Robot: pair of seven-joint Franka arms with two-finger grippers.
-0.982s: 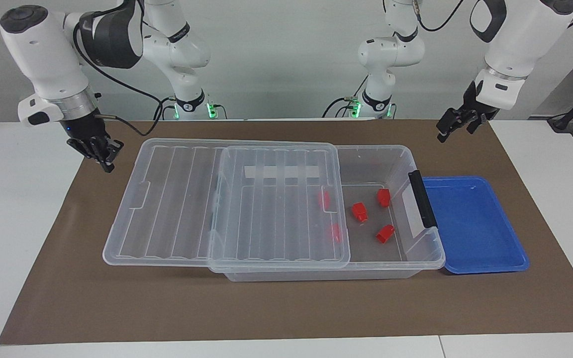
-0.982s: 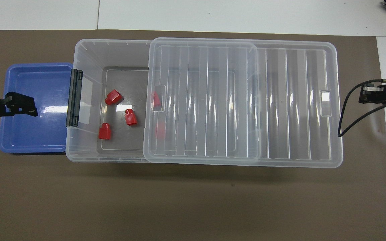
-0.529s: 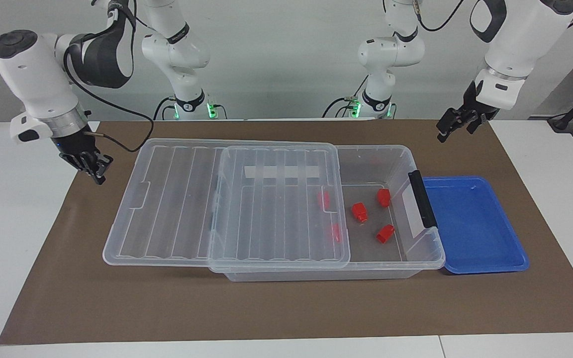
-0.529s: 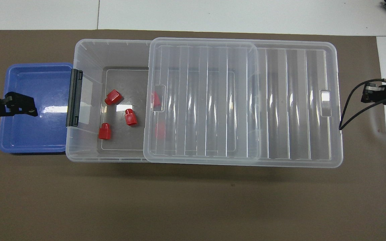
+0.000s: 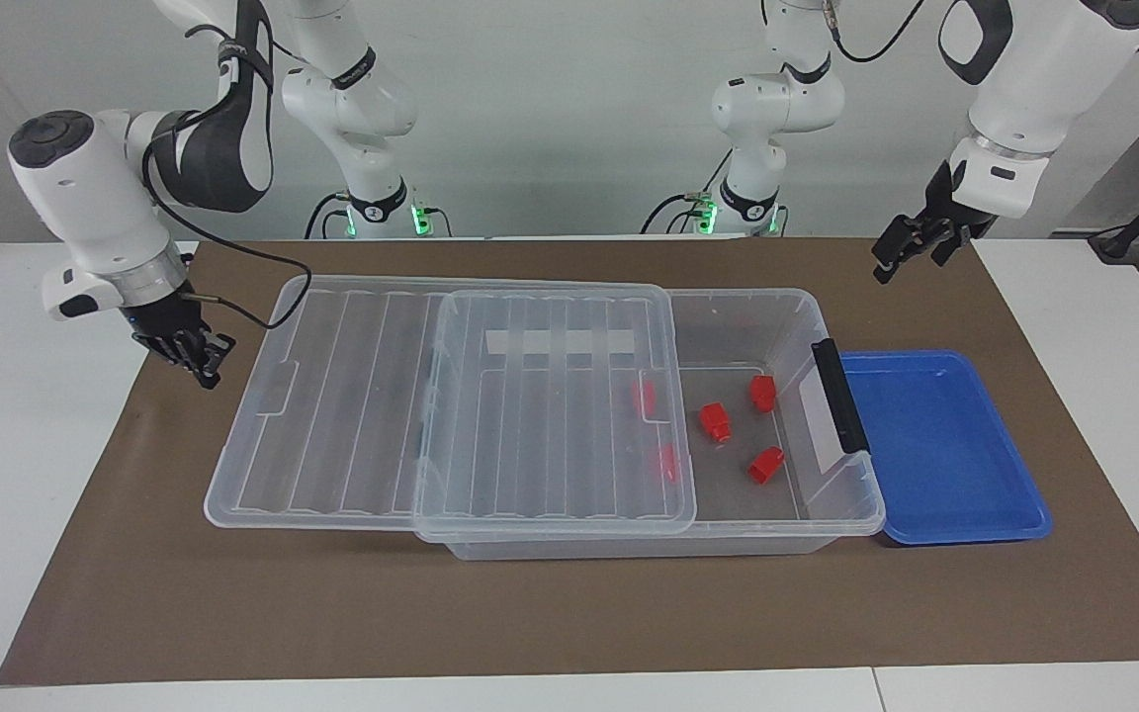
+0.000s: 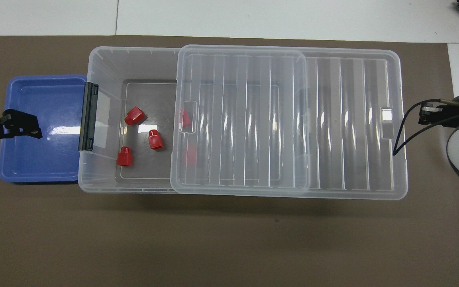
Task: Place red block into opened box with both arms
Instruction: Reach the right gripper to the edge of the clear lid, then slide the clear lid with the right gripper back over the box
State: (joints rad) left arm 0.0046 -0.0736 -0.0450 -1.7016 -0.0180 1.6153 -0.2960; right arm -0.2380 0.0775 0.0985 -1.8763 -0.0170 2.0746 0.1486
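Now all five small red plastic blocks [image 5: 765, 463] lie in the big clear plastic box [image 5: 832, 519]. Left pincer [image 5: 911, 248] apart over brown mat; right pincer [image 5: 196, 358] together, empty, beside the slid-back lid. Placing looks done; next, close it.

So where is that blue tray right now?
The blue tray sits empty on the brown mat at the left arm's end of the table, touching the end of the clear box that carries the black latch handle.

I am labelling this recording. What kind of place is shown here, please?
Most likely a robotics lab test bench: two white arms mounted at a white table, a brown mat marking the work area, and simple practice props, namely a clear box, red blocks and a blue tray.
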